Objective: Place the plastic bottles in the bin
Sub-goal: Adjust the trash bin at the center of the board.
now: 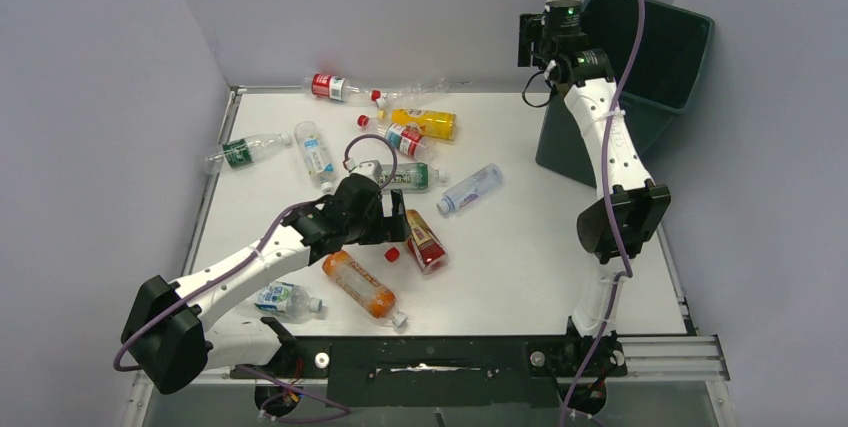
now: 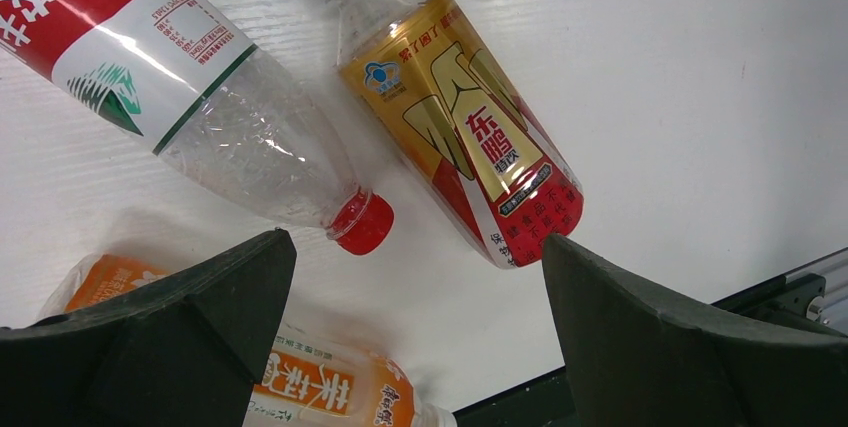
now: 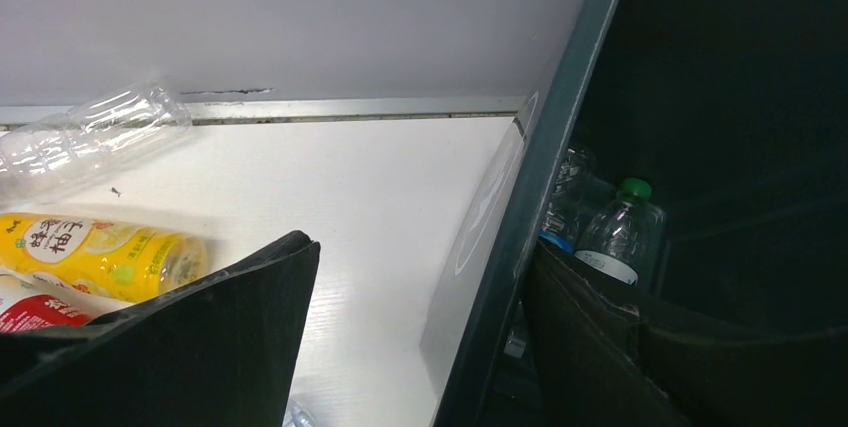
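Several plastic bottles lie scattered on the white table (image 1: 520, 267). My left gripper (image 1: 387, 217) (image 2: 420, 297) hangs open and empty low over the table. Just beyond its fingertips lie a red-and-gold bottle (image 1: 425, 240) (image 2: 460, 137) and a clear red-capped bottle (image 2: 200, 97), and an orange bottle (image 1: 360, 284) (image 2: 320, 387) lies just before them. My right gripper (image 1: 535, 42) (image 3: 420, 277) is raised at the left rim of the dark green bin (image 1: 650, 57) (image 3: 560, 117), open and holding nothing. Inside the bin stand a green-capped clear bottle (image 3: 622, 237) and another beside it.
A yellow bottle (image 1: 425, 122) (image 3: 100, 252) and a clear crushed one (image 1: 425, 92) (image 3: 90, 132) lie near the back wall. Others lie at the left (image 1: 245, 150) and centre (image 1: 470, 187). A clear bottle's red cap (image 1: 392, 254) sits by the left gripper. Grey walls enclose the table.
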